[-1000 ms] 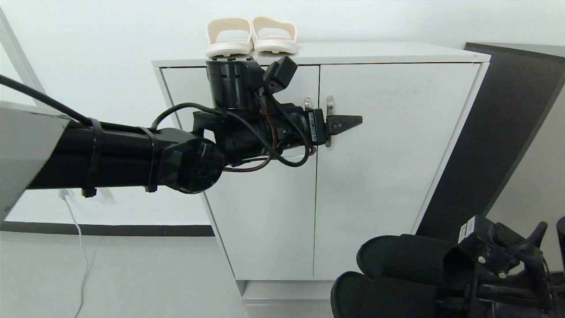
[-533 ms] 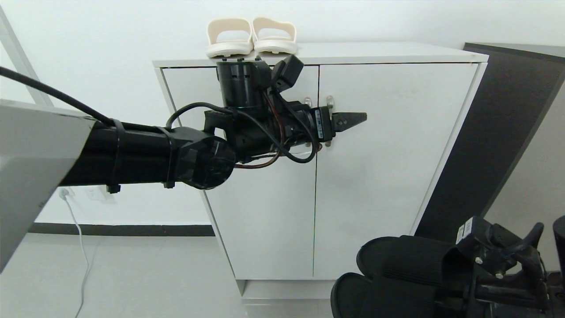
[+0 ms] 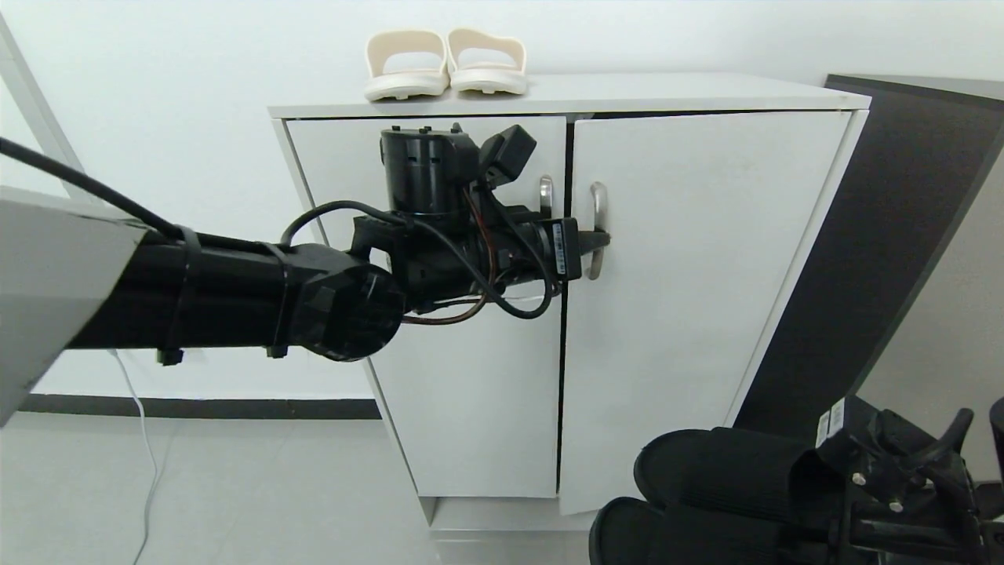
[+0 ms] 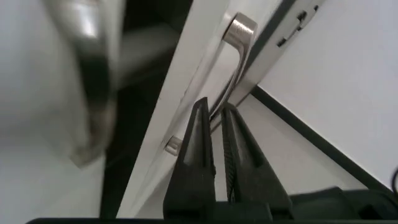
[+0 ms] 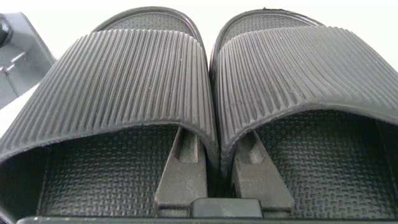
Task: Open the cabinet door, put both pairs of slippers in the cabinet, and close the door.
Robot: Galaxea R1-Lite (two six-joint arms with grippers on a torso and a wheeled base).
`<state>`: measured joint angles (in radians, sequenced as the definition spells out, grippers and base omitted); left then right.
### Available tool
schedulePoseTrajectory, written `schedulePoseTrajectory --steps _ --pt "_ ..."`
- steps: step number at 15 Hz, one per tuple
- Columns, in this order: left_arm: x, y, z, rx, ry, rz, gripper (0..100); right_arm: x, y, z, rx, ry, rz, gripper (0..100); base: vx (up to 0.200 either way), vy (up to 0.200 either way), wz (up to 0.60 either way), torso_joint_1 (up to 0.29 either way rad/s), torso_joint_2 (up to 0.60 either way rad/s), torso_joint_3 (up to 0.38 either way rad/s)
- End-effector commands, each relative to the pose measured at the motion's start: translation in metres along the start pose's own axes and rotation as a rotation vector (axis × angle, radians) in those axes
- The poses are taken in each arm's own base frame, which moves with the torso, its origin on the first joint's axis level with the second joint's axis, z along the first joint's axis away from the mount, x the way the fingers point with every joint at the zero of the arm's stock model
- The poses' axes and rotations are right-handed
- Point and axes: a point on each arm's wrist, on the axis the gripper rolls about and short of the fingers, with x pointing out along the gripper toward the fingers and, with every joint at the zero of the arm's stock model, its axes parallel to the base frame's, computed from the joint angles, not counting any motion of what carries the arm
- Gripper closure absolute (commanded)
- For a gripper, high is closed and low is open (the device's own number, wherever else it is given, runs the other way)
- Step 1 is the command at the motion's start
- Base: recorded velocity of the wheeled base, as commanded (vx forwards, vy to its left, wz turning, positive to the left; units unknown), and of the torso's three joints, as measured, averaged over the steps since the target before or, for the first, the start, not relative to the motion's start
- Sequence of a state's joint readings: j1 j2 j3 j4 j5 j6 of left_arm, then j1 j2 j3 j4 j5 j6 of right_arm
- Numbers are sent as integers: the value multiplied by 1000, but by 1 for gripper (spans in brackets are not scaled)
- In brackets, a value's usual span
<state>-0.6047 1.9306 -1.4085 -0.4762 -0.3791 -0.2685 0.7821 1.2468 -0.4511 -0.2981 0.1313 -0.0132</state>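
Left wrist view: left gripper (image 4: 214,106), fingers clenched together, tips hooked at the vertical handle (image 4: 235,43) of the right door (image 3: 690,314), which is ajar and likely right-hinged, so pull outward-right.

Narrow gap (image 3: 566,353) beside left door (image 3: 463,392) — right door (image 3: 690,314) barely ajar
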Motion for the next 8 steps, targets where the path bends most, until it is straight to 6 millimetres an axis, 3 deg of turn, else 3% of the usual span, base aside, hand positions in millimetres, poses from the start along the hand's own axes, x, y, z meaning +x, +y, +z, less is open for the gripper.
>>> schedulePoseTrajectory --steps 1,6,8 --pt "-21 -20 10 11 -23 -30 100 -4 3 -1 -10 -10 17 100 0 0 0 0 0 0" --pt "-51 -59 10 18 -16 -104 100 -18 9 -12 -71 -30 128 100 0 0 0 0 0 0" --pt "-63 -66 11 21 -23 -96 100 -20 10 -16 -99 -32 146 100 0 0 0 0 0 0"
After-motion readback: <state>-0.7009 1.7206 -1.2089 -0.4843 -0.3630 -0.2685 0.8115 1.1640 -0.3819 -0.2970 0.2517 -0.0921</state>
